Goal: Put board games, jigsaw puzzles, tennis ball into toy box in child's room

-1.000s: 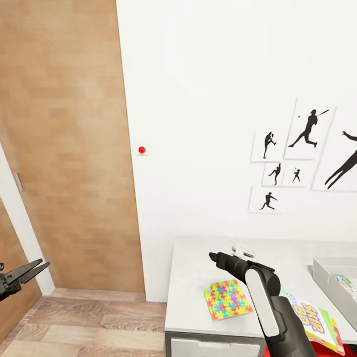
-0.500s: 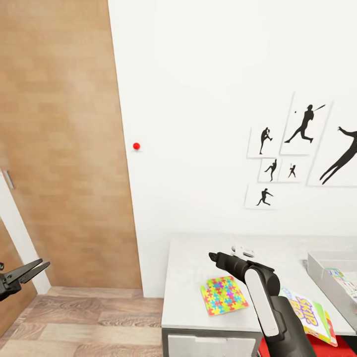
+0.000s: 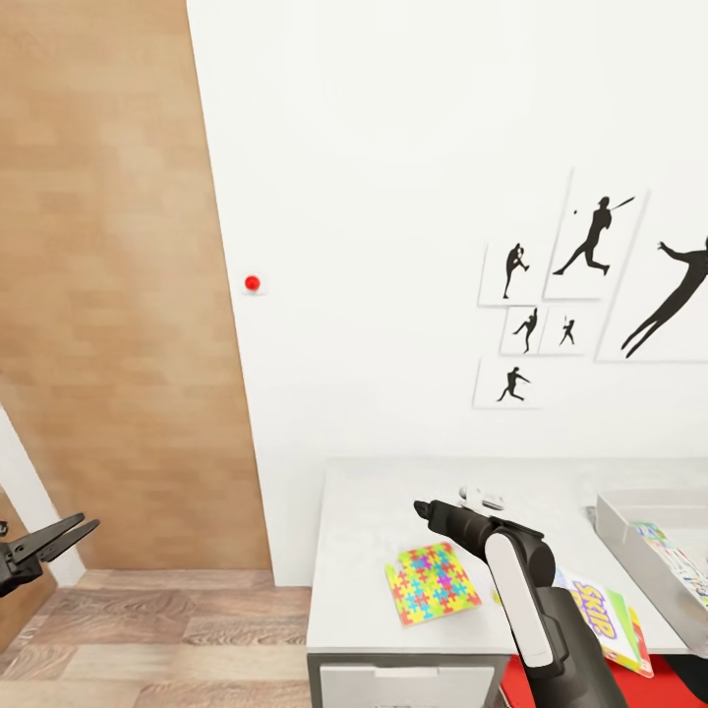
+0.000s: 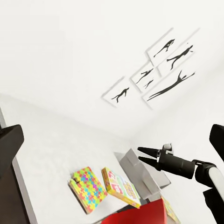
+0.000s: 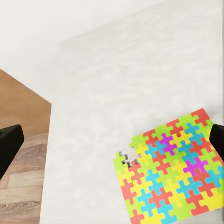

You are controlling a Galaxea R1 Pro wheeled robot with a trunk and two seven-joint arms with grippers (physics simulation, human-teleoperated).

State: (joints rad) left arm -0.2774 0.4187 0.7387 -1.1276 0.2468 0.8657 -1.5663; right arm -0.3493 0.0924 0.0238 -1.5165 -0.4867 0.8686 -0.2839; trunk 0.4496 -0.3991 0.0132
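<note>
White wall (image 3: 393, 147) with six black-silhouette baseball prints (image 3: 590, 241) grouped at 3 o'clock in the head view; one wood-panelled door (image 3: 108, 295) at 9 o'clock; one small red round dot (image 3: 253, 283) on the wall beside it. One long pale grey table top (image 3: 374, 551) at 5 o'clock, white drawer front below. One shallow light grey toy box with flared sides (image 3: 629, 546) at the table's 3 o'clock end, printed box partly visible inside. One Skip-Bo board game box, yellow, green and red (image 3: 610, 615), flat near the front edge, partly hidden by the right arm. One jigsaw puzzle, a bright multicoloured square (image 3: 430, 582), flat on the table near its front, apart from the Skip-Bo box; one corner piece missing in the right wrist view (image 5: 170, 170). Right gripper (image 3: 421, 509) above the table beyond the puzzle, holding nothing; fingers spread open. Left gripper (image 3: 84, 526) at 8 o'clock over the wood floor (image 3: 157, 639), fingers wide open, empty.
</note>
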